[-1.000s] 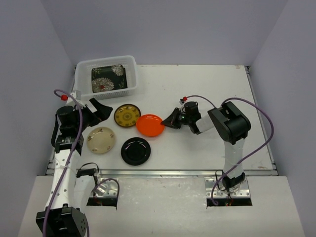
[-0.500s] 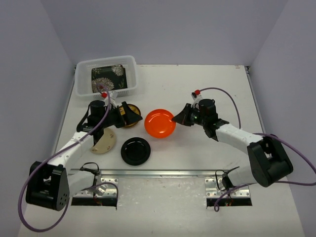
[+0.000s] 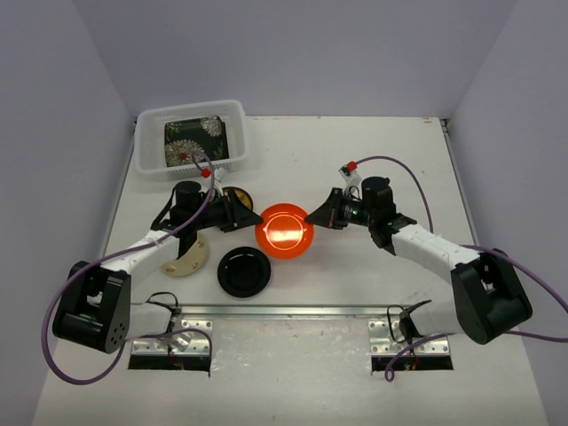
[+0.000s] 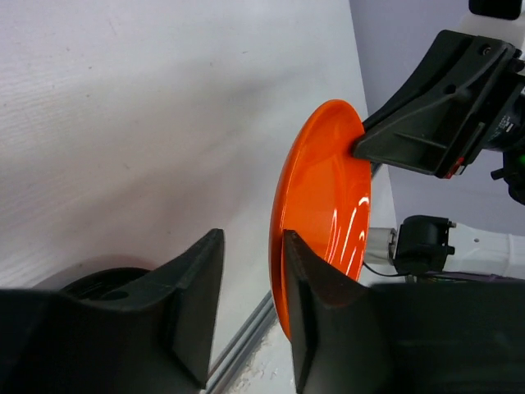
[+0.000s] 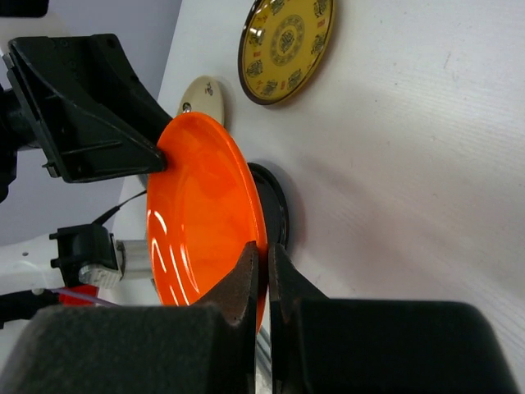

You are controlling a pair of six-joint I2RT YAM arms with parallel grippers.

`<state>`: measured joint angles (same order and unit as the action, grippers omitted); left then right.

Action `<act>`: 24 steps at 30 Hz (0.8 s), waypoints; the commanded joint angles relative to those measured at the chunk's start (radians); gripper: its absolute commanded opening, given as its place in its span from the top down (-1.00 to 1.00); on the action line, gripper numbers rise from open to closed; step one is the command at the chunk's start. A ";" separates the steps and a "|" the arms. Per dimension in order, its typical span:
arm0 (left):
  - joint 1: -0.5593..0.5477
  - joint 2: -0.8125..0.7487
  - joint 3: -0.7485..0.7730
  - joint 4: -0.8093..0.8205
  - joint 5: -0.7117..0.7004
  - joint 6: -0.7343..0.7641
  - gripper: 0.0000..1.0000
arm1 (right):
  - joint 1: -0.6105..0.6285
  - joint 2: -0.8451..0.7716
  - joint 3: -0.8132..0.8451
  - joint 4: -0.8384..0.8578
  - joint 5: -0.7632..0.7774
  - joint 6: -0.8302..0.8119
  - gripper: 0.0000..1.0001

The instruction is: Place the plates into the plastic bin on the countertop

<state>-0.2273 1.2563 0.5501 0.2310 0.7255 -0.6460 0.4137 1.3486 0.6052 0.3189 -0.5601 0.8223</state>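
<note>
Plate (image 3: 284, 231), orange, one of five in view, pinched by right hand (image 3: 311, 216); left hand (image 3: 256, 217) spread astride rim.

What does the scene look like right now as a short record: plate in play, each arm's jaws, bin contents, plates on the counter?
plate in play: orange plate, held up roughly flat between the two arms
right jaws: shut on the plate's rim on that arm's side
left jaws: straddling the opposite rim, gap showing on one side, not clamped
plastic bin: one black flowered square plate inside
on the countertop: black plate, cream plate, yellow-patterned plate
</note>
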 commanded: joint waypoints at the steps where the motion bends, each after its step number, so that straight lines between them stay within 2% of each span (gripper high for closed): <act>1: -0.024 0.011 0.037 0.101 0.041 -0.014 0.74 | -0.004 0.002 0.039 0.103 -0.046 0.030 1.00; 3: -0.024 0.011 0.037 0.102 0.029 -0.017 0.98 | -0.004 0.003 0.043 0.104 -0.039 0.032 1.00; 8: -0.027 0.033 0.066 0.103 0.041 -0.015 1.00 | -0.004 0.017 0.062 0.103 -0.034 0.029 1.00; 9: -0.027 0.031 0.074 0.092 0.032 -0.010 1.00 | -0.004 0.019 0.066 0.101 -0.031 0.027 0.90; 10: -0.027 0.015 0.094 0.067 0.000 0.000 1.00 | -0.005 0.018 0.068 0.099 -0.029 0.025 0.69; 12: -0.026 -0.023 0.140 0.021 -0.103 0.017 1.00 | -0.013 0.012 0.072 0.079 -0.023 0.015 -0.11; 14: -0.021 -0.044 0.191 -0.073 -0.205 0.030 1.00 | -0.026 0.004 0.080 -0.002 0.000 -0.003 -0.59; 15: -0.012 -0.050 0.228 -0.114 -0.268 0.034 1.00 | -0.036 -0.005 0.086 -0.059 0.029 -0.029 -0.77; 17: 0.029 -0.055 0.293 -0.166 -0.362 0.023 1.00 | -0.059 -0.044 0.093 -0.155 0.143 -0.067 -0.94; 20: 0.111 -0.044 0.363 -0.208 -0.471 -0.011 1.00 | -0.086 -0.119 0.082 -0.316 0.281 -0.132 -0.98; 24: 0.292 0.016 0.441 -0.228 -0.650 -0.092 1.00 | -0.098 -0.201 0.043 -0.373 0.278 -0.173 -0.98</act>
<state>-0.0851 1.2436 0.9085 0.0181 0.3237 -0.6553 0.3240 1.2358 0.6571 0.0627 -0.3600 0.7401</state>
